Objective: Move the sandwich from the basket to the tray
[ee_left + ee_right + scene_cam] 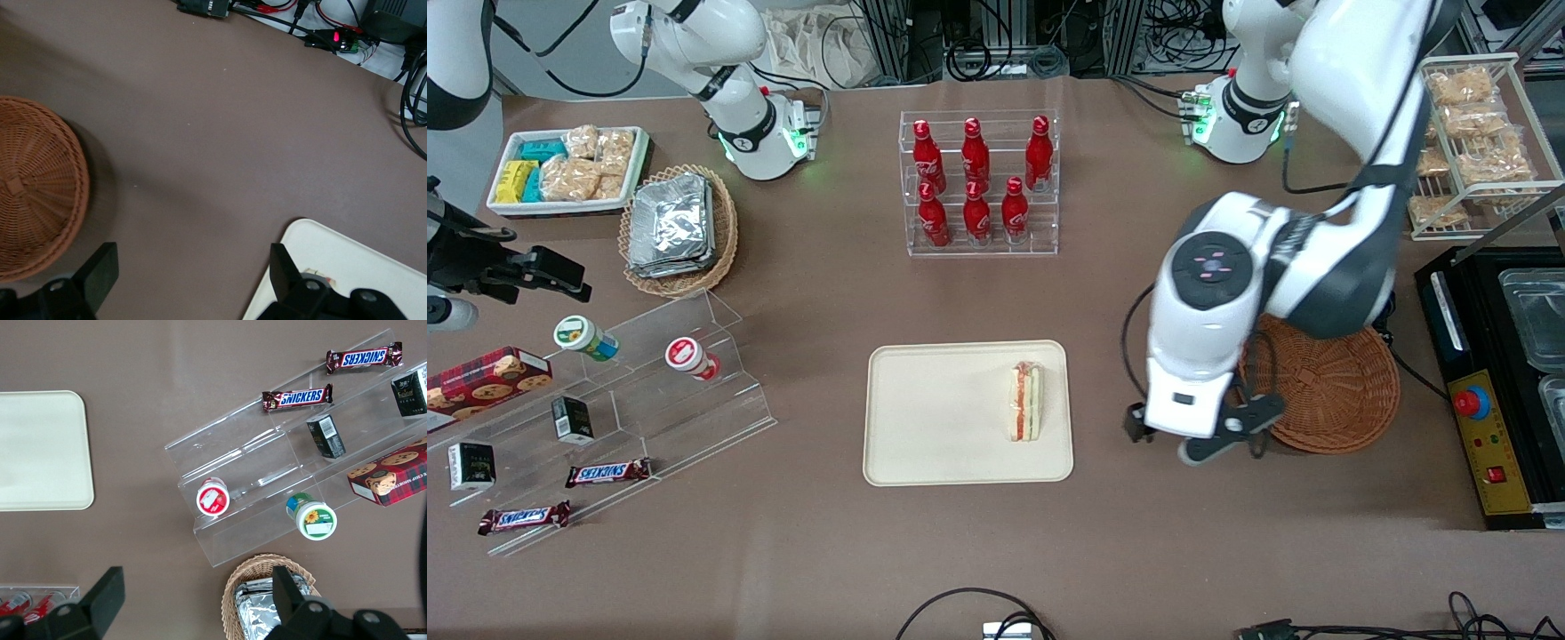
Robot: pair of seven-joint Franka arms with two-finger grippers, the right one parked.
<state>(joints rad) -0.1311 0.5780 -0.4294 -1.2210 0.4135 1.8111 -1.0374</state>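
Your sandwich [1025, 402] already lies on the tray [925, 418], on its filling edge near the tray's right rim, right of centre in the front view. The basket [1334, 391], at the right of that frame, shows nothing inside it. Your gripper [1199, 437] hangs over the bare brown surface [996, 551] between tray and basket, its fingers [100, 270] spread wide and holding nothing. I judge the placing step done and the retreat in hand. Your next move, as I read it, only calls for lifting the arm clear, keeping the fingers off the tray's rim and the basket's wicker edge.
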